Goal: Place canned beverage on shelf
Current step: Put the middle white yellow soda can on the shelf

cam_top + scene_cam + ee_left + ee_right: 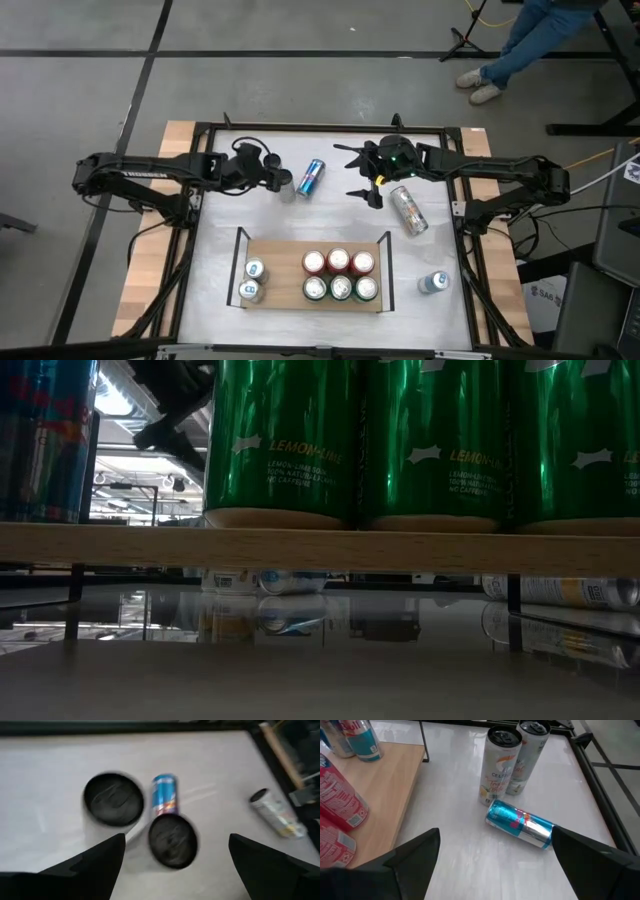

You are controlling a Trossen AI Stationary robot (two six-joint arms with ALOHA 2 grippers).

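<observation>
High view showed both pincers, left and right, released beyond the shelf; next, grasp the blue can.

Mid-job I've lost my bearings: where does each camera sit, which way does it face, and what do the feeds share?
High: above the table, straight down; both arms and the whole shelf show.
Low: at table-top height, level across at green cans on the shelf; only a dark bit of arm shows.
Left wrist: on the left arm, down past the open left gripper onto two upright can tops.
Right wrist: on the right arm, past the open right gripper at a lying blue can.
Shared: high and both wrist views show that blue can.
</observation>
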